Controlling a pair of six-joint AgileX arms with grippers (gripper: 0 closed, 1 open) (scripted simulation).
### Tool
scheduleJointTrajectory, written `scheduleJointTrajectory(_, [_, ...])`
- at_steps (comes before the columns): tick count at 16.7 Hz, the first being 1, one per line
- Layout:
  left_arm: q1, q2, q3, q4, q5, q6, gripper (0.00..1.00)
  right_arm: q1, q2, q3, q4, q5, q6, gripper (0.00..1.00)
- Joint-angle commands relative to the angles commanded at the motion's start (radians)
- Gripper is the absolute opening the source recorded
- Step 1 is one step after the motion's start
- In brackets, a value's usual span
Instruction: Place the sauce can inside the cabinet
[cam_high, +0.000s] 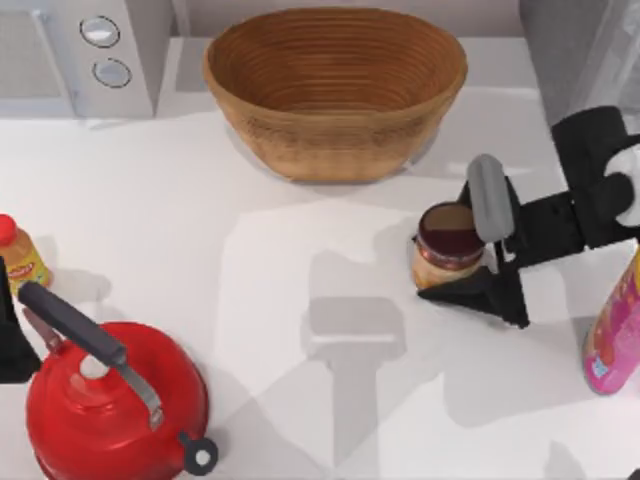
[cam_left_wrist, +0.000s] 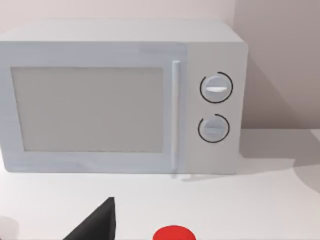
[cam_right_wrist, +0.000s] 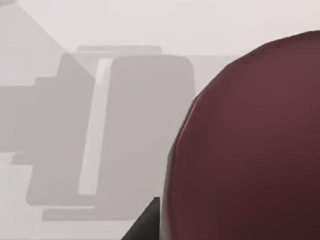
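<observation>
— So where's the right gripper (cam_high: 486, 255) sitting?

— Right of centre in the top view, reaching in from the right edge. One grey-padded finger (cam_high: 488, 198) lies at the upper right of the small squat sauce can with the dark maroon top and amber-orange body (cam_high: 449, 243), and a black wedge-shaped finger runs just under the can's lower edge. The fingers look spread around the can, close against it; whether they actually press it I can't tell

— And the can itself?

— Upright on the white table (cam_high: 300, 250), below the right end of the big woven brown basket (cam_high: 335, 90). In the right wrist view its maroon top (cam_right_wrist: 250, 145) looms large at the right

— The cabinet?

— A grey box-like unit (cam_high: 570, 50) in the upper right corner of the top view, only partly seen, well apart from the can

— What else?

— A tall pink bottle (cam_high: 615, 335) at the right edge, a pale microwave with two round knobs (cam_high: 85, 55) upper left, a small red-capped yellow bottle (cam_high: 20, 255) at the left edge, and a red kettle with a dark handle (cam_high: 110, 400) lower left

— Left arm?

— Its gripper (cam_high: 12, 335) is parked at the left edge beside the kettle; I can't tell its finger state
</observation>
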Motion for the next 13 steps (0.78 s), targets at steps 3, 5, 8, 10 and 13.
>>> scheduleJointTrajectory(3, [0.000,0.000,0.000,0.000,0.000,0.000,1.00,-0.001,-0.035,0.058,0.016,-0.018,-0.008,0.00])
scheduleJointTrajectory(5, [0.000,0.000,0.000,0.000,0.000,0.000,1.00,-0.009,-0.072,0.118,-0.004,-0.030,-0.019,0.00])
scheduleJointTrajectory(8, [0.000,0.000,0.000,0.000,0.000,0.000,1.00,-0.023,-0.142,0.196,-0.110,-0.035,-0.025,0.00])
scheduleJointTrajectory(10, [0.000,0.000,0.000,0.000,0.000,0.000,1.00,-0.027,-0.186,0.234,-0.210,-0.032,-0.020,0.00])
scheduleJointTrajectory(13, [0.000,0.000,0.000,0.000,0.000,0.000,1.00,-0.026,-0.232,0.264,-0.376,-0.023,-0.011,0.00])
